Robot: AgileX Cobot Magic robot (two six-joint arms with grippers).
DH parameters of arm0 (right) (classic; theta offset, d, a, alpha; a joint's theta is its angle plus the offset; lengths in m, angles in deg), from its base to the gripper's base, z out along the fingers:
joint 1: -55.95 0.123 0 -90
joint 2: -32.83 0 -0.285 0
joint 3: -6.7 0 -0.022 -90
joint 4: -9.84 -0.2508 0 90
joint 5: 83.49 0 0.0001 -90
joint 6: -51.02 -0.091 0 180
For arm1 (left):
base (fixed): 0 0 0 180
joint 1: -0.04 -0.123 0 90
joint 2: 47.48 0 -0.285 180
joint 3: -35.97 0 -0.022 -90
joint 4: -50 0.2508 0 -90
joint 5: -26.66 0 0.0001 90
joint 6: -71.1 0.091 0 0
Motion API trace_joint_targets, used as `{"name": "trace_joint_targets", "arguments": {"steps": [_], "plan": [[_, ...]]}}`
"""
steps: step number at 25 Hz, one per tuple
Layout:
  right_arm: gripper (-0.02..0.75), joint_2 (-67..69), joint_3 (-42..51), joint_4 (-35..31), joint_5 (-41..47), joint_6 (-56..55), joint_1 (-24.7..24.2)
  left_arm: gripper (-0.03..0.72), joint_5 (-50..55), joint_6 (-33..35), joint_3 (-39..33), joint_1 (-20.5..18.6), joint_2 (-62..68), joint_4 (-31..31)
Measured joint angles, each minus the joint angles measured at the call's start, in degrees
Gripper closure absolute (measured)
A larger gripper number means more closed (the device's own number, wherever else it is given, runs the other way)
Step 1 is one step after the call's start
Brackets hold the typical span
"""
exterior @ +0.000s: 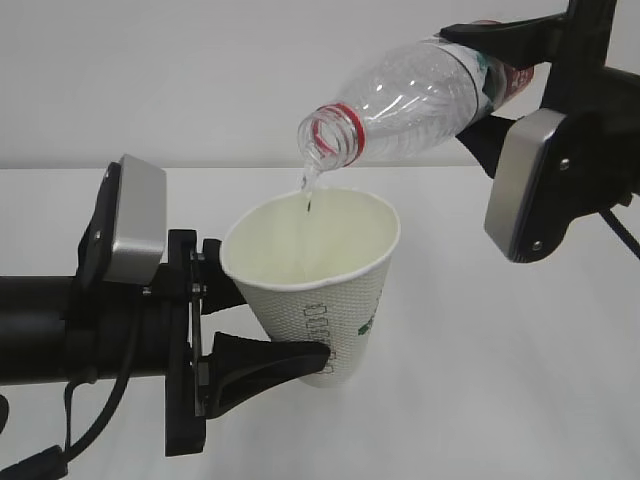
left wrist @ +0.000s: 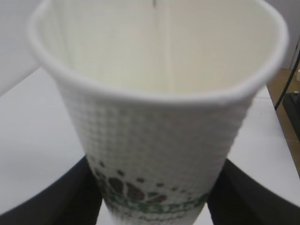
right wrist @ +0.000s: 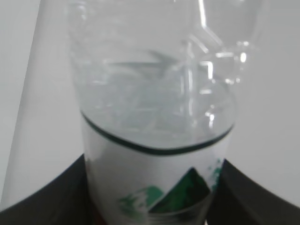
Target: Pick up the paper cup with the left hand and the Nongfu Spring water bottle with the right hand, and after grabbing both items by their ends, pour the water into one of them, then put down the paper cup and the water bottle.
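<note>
- Your bottle (exterior: 425,95) is up above the cup (exterior: 315,285), tipped mouth-down, with the right gripper (exterior: 480,85) clamped around its label end. Thin clear plastic, so it'll probably dent if you squeeze harder.
- The cup sits just under the bottle's mouth, the left gripper (exterior: 265,350) clenched low on its base. Paper is soft, and it's getting heavier.
- A thin stream of water (exterior: 308,190) is dropping from the bottle into the cup.
</note>
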Motion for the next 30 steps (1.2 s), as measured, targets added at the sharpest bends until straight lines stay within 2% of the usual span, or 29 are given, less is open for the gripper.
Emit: {"name": "trace_joint_targets", "arguments": {"steps": [30], "plan": [[0.287,0.0,0.0,0.0,0.0,0.22,0.0,0.223,0.0,0.0,0.0,0.0,0.0,0.1]]}}
